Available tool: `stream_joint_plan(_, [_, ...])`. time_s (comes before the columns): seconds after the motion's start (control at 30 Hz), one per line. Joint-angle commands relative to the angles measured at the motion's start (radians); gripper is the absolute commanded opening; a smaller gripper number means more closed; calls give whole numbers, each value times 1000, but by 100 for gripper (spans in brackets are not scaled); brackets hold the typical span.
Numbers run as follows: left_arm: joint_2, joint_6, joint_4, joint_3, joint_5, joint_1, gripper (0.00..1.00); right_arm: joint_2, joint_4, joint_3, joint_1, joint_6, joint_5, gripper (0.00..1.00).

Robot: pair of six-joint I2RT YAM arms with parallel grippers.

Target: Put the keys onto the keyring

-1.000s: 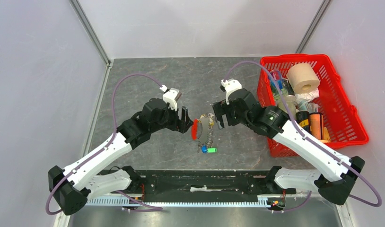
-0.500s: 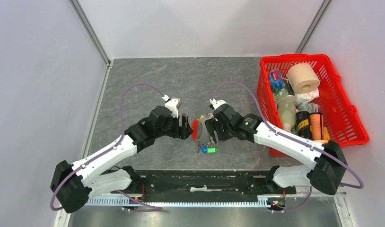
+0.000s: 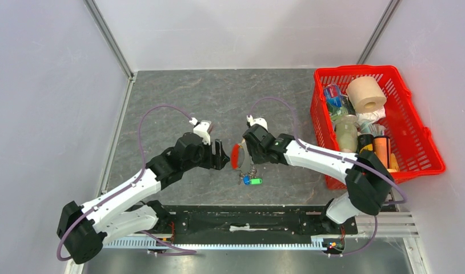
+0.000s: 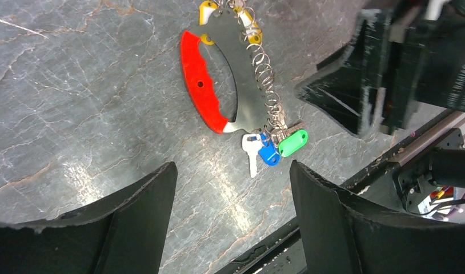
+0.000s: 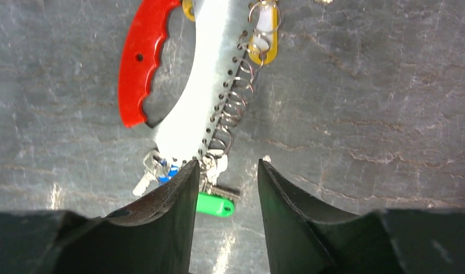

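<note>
The keyring (image 3: 237,155) lies flat mid-table: a red curved fob (image 4: 199,85) on a silver plate with a row of thin rings (image 4: 265,71). The keys (image 3: 252,180) hang at its near end: a silver key (image 4: 252,153), a blue head (image 4: 269,154) and a green tag (image 4: 293,142). My left gripper (image 3: 221,155) is open and empty just left of the fob (image 4: 233,171). My right gripper (image 3: 250,155) is open low over the rings and keys (image 5: 226,171). The green tag (image 5: 215,205) shows between its fingers. It holds nothing.
A red plastic basket (image 3: 416,134) with a paper roll, bottles and cans stands at the right. The black base rail (image 3: 247,217) runs along the near edge. Yellow tags (image 5: 263,34) hang at the keyring's far end.
My right gripper has swung left and down from beside the keyring to right over its rings and keys. My left gripper has shifted slightly nearer. The keyring has not moved.
</note>
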Motion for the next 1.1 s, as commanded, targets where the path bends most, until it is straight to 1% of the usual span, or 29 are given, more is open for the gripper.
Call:
stream_joint_plan(0.0, [-53,-43,11,-16,-37,-7,79,58,82,99,-20,46,80,48])
stream_joint_plan(0.17, [-97,-50,-1,-31,-39,-6,79,135,82,173,-66,69,87,43])
stream_joint_plan(0.33, [-141,-46,-22,-36,-63,-7,79,184,110,185,-115,64,82,43])
stream_joint_plan(0.5, [-139,-45,-9,-35,-56,-6,79,254,137,214,-163,82,45,36])
stream_joint_plan(0.57, [-133,-36,-14,-30,-58,-6,79,265,141,218,-164,78,37,35])
stream_joint_plan(0.73, [-135,-35,-10,-39,-52,-7,79,242,145,156,-164,61,-39,35])
stream_joint_plan(0.83, [-134,-41,6,-42,-38,-6,79,211,148,89,-157,66,-94,35])
stream_joint_plan(0.93, [-133,-41,8,-40,-35,-6,79,171,154,20,-136,74,-116,35])
stream_joint_plan(1.0, [-133,-41,9,-40,-34,-6,79,146,155,-16,-121,86,-120,38])
stream_joint_plan(1.07, [-131,-42,8,-38,-31,-6,79,112,164,-54,-103,97,-120,44])
